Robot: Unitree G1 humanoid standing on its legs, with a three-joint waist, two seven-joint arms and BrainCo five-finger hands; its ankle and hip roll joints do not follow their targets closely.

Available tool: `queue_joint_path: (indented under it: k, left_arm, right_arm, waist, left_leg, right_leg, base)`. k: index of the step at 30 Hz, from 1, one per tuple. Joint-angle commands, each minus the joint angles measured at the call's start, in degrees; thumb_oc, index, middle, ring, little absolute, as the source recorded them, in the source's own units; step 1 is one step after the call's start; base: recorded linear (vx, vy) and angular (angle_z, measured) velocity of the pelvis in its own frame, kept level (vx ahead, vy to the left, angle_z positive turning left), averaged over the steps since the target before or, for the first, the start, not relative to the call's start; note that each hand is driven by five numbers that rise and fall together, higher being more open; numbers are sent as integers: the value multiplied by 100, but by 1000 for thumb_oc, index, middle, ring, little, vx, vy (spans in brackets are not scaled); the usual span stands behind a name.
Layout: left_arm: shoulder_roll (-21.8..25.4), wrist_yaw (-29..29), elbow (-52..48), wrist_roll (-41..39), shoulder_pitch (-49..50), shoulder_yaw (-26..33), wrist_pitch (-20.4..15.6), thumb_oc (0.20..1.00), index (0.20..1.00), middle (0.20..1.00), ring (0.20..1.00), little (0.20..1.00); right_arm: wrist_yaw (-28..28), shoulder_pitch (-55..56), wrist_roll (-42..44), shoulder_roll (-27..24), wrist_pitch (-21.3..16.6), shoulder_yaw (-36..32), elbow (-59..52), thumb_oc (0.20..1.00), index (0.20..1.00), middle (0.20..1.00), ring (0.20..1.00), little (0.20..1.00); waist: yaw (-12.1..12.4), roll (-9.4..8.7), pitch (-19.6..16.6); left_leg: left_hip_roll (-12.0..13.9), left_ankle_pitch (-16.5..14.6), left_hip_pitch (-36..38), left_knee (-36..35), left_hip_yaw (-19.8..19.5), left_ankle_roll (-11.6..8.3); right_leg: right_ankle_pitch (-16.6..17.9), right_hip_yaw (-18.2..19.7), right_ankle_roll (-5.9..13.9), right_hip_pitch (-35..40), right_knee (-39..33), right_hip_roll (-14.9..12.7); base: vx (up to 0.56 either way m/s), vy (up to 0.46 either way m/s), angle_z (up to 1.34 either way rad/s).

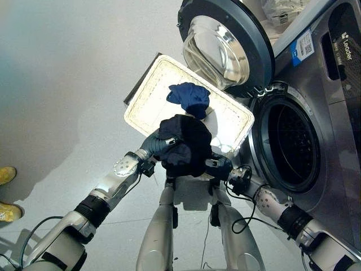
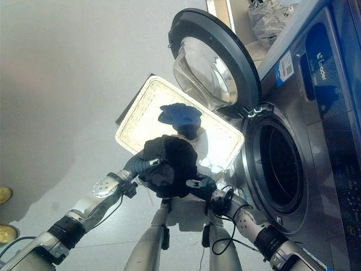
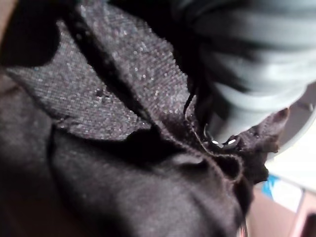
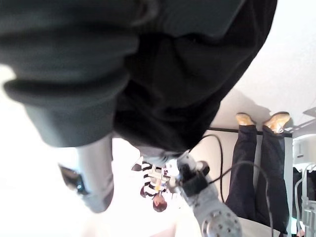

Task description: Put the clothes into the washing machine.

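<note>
A bunched black garment [image 1: 186,144] hangs above the near edge of a white laundry basket [image 1: 145,93] on the floor. My left hand [image 1: 153,144] is at the bundle's left side, and in the left wrist view the black cloth [image 3: 123,148] gathers into its grip. My right hand [image 1: 219,167] is against the bundle's lower right, partly buried in the cloth [image 4: 187,74]. A blue garment [image 1: 190,97] lies in the basket. The washing machine [image 1: 338,130] stands at the right with its door [image 1: 225,42] swung open and its dark drum opening [image 1: 290,144] beside the basket.
The open door hangs over the basket's far corner. A plastic bag [image 1: 285,10] lies beyond the machine. A person's yellow shoes [image 1: 7,176] stand at the far left on the grey floor, and their legs in dark trousers [image 4: 256,158] appear in the right wrist view.
</note>
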Motion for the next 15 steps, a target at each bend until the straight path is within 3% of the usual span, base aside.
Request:
queue_joint_path:
  k: [1,12,14,15]
  left_arm:
    - [-181,-559,-595,228,-76,-169,-121,200,200,200,200,200]
    - [-84,-706,-971,330,-277,-489,115,200,200,200,200,200]
    - [-121,-594,-851,295,-313,-548,258,200,200,200,200,200]
    - [-135,-594,-842,330,-293,-560,299,200,200,200,200,200]
  right_arm:
    - [-7,-78,226,138,-220,-32,-853,1000,1000,1000,1000,1000]
    - [-314,-92,130,186,-175,-6,-598,1000,1000,1000,1000,1000]
    - [-359,-67,167,237,-159,67,-603,652,652,652,652,652]
    - [-366,-57,178,248,-163,76,-594,263,263,263,263,263]
  waist:
    - [-158,-107,-72]
    - [-184,-111,-72]
    - [-186,-135,-72]
    - [-184,-136,-72]
  left_leg:
    - [-565,-396,139,74,353,123]
    - [-558,-410,129,64,367,131]
    - [-564,-407,106,76,334,140]
    - [-565,-404,100,75,329,140]
  right_leg:
    - [83,143,362,-69,-24,40]
    - [95,195,361,-85,-36,85]
    - [89,200,363,-121,-1,103]
    - [91,202,363,-126,-3,108]
  base:
    - [0,0,0]
    - [14,-9,0]
    - [43,-65,1]
    - [13,-31,1]
